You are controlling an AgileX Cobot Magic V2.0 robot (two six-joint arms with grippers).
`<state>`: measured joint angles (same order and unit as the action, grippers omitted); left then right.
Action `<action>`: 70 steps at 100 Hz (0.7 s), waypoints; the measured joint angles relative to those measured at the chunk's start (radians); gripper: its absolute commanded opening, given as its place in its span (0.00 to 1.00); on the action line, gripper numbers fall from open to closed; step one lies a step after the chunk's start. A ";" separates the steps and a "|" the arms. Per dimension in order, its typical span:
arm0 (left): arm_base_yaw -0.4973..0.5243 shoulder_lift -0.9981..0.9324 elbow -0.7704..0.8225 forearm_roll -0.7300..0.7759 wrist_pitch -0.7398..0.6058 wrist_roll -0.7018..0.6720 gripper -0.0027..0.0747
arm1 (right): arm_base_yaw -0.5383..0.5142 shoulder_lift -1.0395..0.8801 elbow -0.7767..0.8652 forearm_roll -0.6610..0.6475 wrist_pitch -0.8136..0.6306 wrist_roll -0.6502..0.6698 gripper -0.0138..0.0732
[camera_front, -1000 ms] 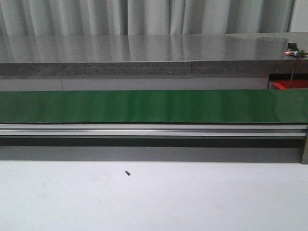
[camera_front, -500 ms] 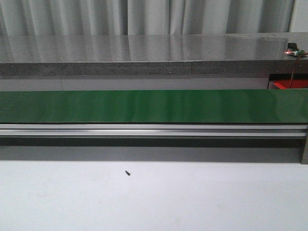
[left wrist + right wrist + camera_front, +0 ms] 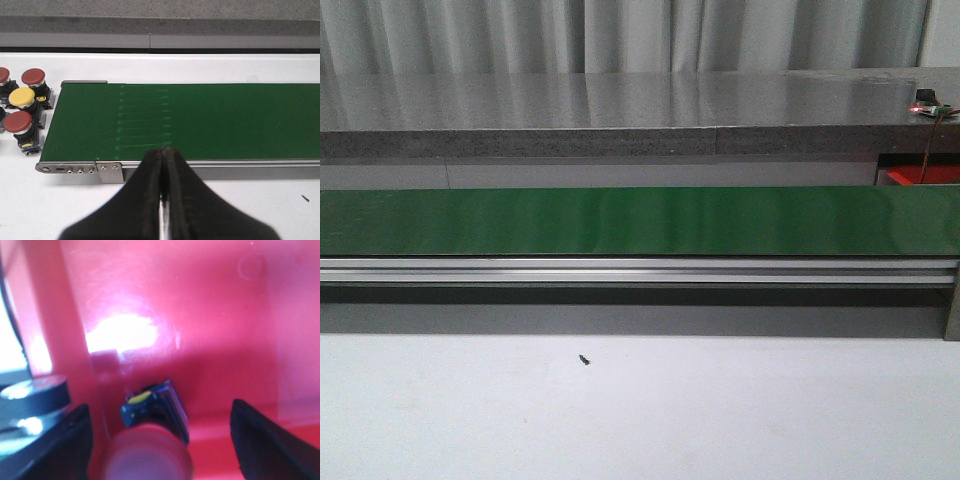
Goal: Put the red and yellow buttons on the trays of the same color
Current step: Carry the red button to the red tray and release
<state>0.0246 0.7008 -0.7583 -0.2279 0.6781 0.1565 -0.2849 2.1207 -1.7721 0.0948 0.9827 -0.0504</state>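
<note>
In the right wrist view a red button [image 3: 147, 452] with a blue-black body [image 3: 157, 407] rests inside the red tray [image 3: 200, 315], its cap blurred and close to the camera. My right gripper [image 3: 160, 440] is open around it, and each dark finger [image 3: 260, 440] stands apart from the button. In the left wrist view my left gripper [image 3: 164, 150] is shut on nothing, over the near rail of the green belt [image 3: 225, 120]. Beside the belt's end stand a yellow button [image 3: 22, 96] and three red buttons [image 3: 33, 76] [image 3: 18, 121]. The yellow tray is out of view.
The front view shows the green conveyor belt [image 3: 640, 220] across the table, its aluminium rail [image 3: 640, 270] in front, and a grey counter [image 3: 620, 110] behind. A corner of the red tray [image 3: 920, 176] shows at the far right. A small black screw [image 3: 584, 359] lies on the white table.
</note>
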 measured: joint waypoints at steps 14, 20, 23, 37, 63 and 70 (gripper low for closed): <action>0.000 0.000 0.000 0.000 0.000 0.000 0.01 | 0.000 -0.061 0.000 0.000 0.016 -0.002 0.83; 0.000 0.000 0.000 0.000 0.000 0.000 0.01 | 0.000 -0.090 0.000 0.002 0.030 -0.008 0.82; 0.000 0.000 0.000 0.000 0.000 0.000 0.01 | 0.000 -0.103 0.000 0.002 0.039 -0.015 0.81; 0.000 0.000 0.000 0.000 0.000 0.000 0.01 | 0.002 -0.170 0.000 0.002 0.094 -0.042 0.66; 0.000 0.000 0.000 0.000 0.000 0.000 0.01 | 0.004 -0.305 0.020 0.023 0.149 -0.048 0.08; 0.000 0.000 0.000 0.000 0.000 0.000 0.01 | 0.013 -0.347 0.055 0.035 0.149 -0.054 0.08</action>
<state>0.0246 0.7008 -0.7583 -0.2279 0.6781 0.1565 -0.2716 1.7734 -1.7172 0.1298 1.1320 -0.1047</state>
